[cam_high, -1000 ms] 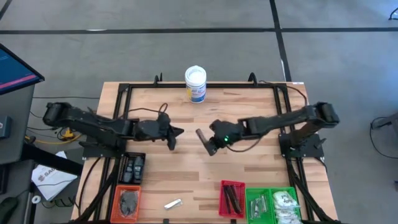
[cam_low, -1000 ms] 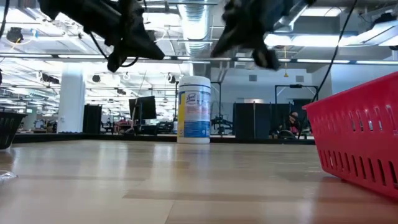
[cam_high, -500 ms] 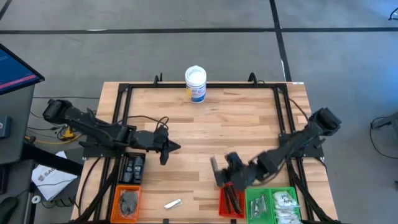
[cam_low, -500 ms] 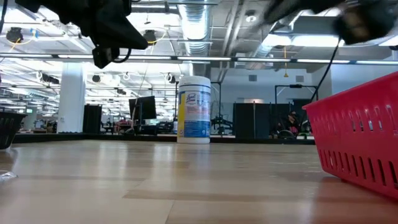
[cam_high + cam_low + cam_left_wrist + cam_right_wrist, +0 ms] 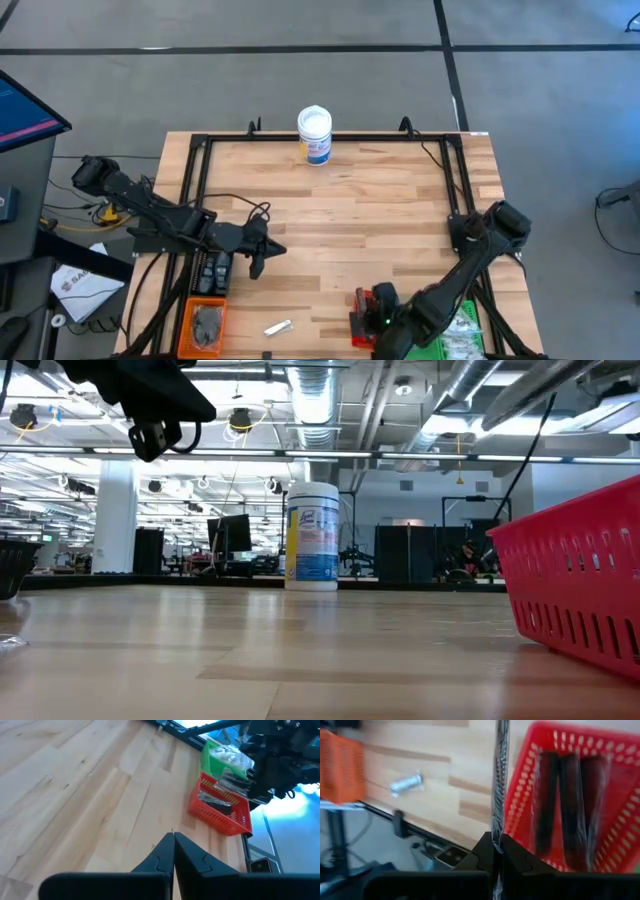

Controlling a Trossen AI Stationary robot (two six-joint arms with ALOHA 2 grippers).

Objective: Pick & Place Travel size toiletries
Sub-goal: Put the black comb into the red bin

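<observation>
My right gripper [image 5: 497,842] is shut on a slim black stick [image 5: 499,780] in clear wrap. It hovers at the near right over the left rim of the red tray [image 5: 600,795], which holds more black sticks [image 5: 570,805]. My left gripper [image 5: 258,262] is shut and empty above the table's left side, beside the black tray [image 5: 212,270]. A silvery tube [image 5: 277,326] lies flat on the wood near the front edge, by the orange tray [image 5: 205,322]. The green tray [image 5: 460,330] holds clear packets. My right gripper pinches one end of the wrapped black stick [image 5: 497,832] between its two fingers. The stick runs crosswise to the fingers, toward the table's far side. The fingers slant downward, and the stick is clear of the table, its free end over the red tray's rim.
A white tub with a blue label [image 5: 314,135] stands at the table's far edge, also seen in the low view [image 5: 312,535]. A black frame [image 5: 200,150] runs around the wood. The red tray's wall [image 5: 580,590] rises at the low view's right.
My right gripper has swung from the table's middle toward the near edge, rolling as it went, and carried the black stick to the red tray. My left gripper, still shut, has drifted toward the near left.
</observation>
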